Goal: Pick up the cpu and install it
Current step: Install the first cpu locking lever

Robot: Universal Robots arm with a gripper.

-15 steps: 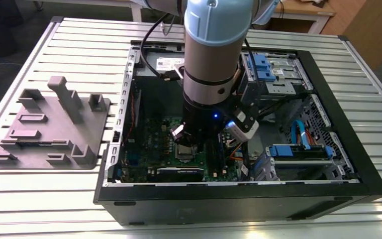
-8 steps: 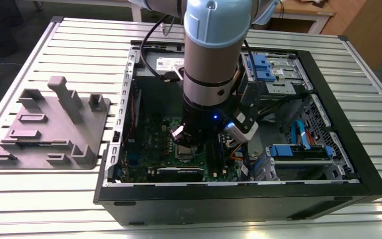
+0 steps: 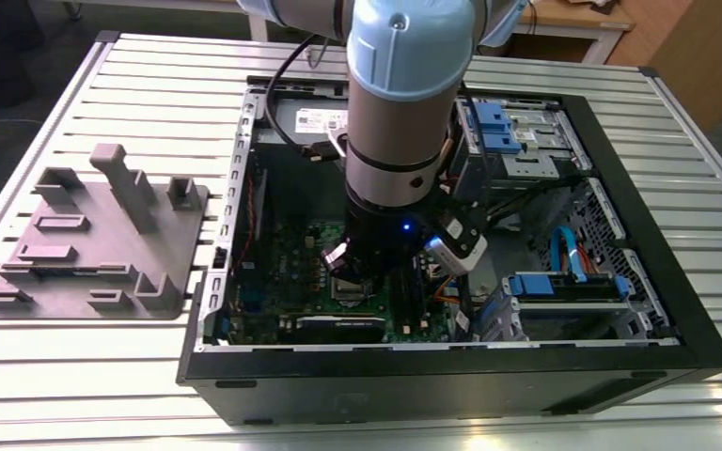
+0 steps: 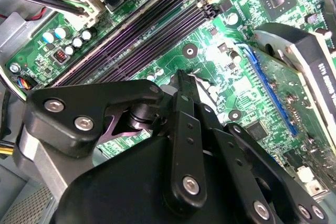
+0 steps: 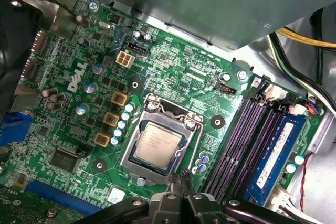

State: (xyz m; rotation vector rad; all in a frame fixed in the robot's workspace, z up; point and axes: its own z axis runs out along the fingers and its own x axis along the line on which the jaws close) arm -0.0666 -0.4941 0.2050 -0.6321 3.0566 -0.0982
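The cpu (image 5: 156,140), a small square chip with a silvery metal top, lies flat inside the dark socket frame (image 5: 164,109) on the green motherboard (image 5: 173,72). In the first wrist view my gripper (image 5: 179,176) hovers just off the socket's edge on the memory-slot side. Its two thin fingertips are drawn together and hold nothing. The second wrist view has the same gripper (image 4: 180,80) over the board, next to the socket's metal edge. In the exterior view my arm (image 3: 399,141) reaches straight down into the open computer case (image 3: 462,376) above the socket (image 3: 351,289).
Dark memory slots (image 5: 247,135) run beside the socket. An expansion card (image 4: 299,61) stands on the board nearby, and cables (image 5: 294,72) hang at the case wall. Blue drive bays (image 3: 568,287) fill the case's right side in the exterior view. A grey plastic fixture (image 3: 91,240) lies on the slatted table at the exterior view's left.
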